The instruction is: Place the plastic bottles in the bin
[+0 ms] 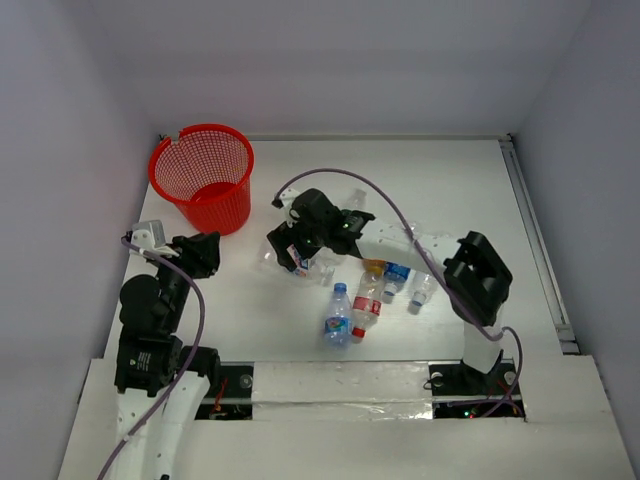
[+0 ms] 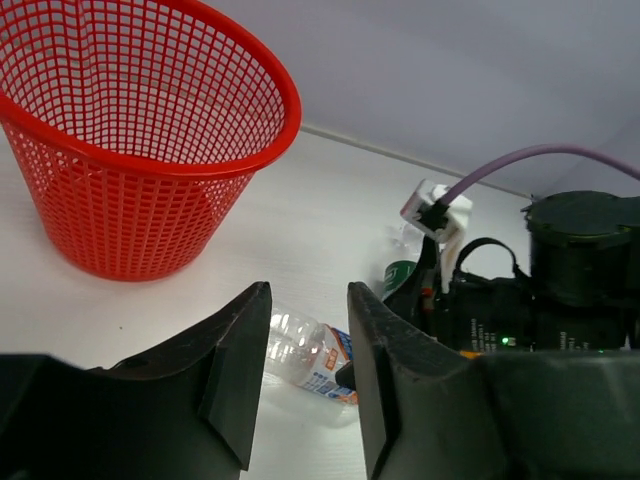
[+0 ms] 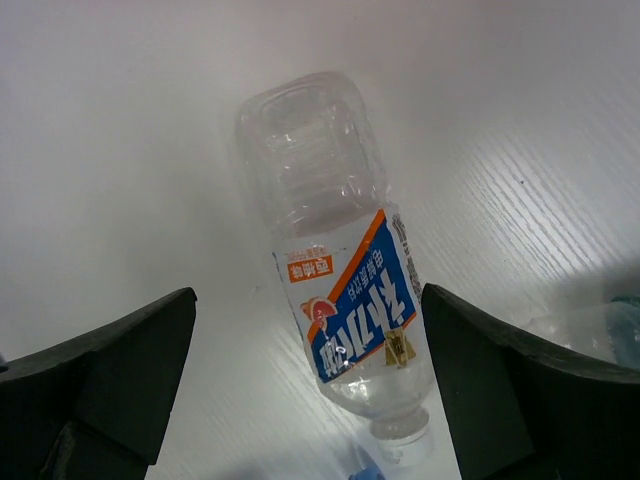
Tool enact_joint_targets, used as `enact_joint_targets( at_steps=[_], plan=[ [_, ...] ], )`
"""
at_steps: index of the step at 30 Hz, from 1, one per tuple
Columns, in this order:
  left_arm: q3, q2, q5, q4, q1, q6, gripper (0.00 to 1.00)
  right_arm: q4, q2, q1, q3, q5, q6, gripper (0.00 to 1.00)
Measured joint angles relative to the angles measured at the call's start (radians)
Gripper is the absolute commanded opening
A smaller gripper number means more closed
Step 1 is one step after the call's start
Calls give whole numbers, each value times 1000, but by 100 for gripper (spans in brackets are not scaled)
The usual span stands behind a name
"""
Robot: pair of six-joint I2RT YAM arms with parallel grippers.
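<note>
The red mesh bin [image 1: 205, 175] stands at the back left and fills the upper left of the left wrist view [image 2: 140, 130]. My right gripper [image 1: 287, 248] is open and low over a clear bottle with a blue and orange label [image 3: 340, 290] that lies on its side on the table. Its fingers [image 3: 120, 380] stand on either side of it, apart from it. The same bottle shows in the left wrist view [image 2: 305, 350]. My left gripper [image 1: 203, 252] is open and empty, in front of the bin's base. Several more bottles [image 1: 368, 300] lie in a group near the front middle.
A clear bottle [image 1: 355, 198] lies behind the right arm. A green-labelled bottle [image 2: 400, 275] shows beside the right arm's wrist [image 2: 540, 300]. The right arm's purple cable [image 1: 390, 205] arches over the middle. Walls close the table at the back and left.
</note>
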Motion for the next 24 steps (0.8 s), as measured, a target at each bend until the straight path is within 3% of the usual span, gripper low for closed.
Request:
enact_joint_targets(
  at_steps=[5,19,22,23,24],
  plan=[
    [0,-13,-21,-3,-2,-7,49,-63,120,4,123,-11,-33,100],
    [0,-31,-28,-7,-26,-12,51,-144,336,14,350,-25,-52,97],
    [0,-36,-28,-8,-26,-12,51,-162,372,14,377,-22,-55,90],
    [0,-38,-28,-8,-26,-12,51,-168,380,14,382,-21,-55,83],
    [0,-39,-28,-8,-26,-12,51,-172,386,14,386,-23,-55,67]
  ],
)
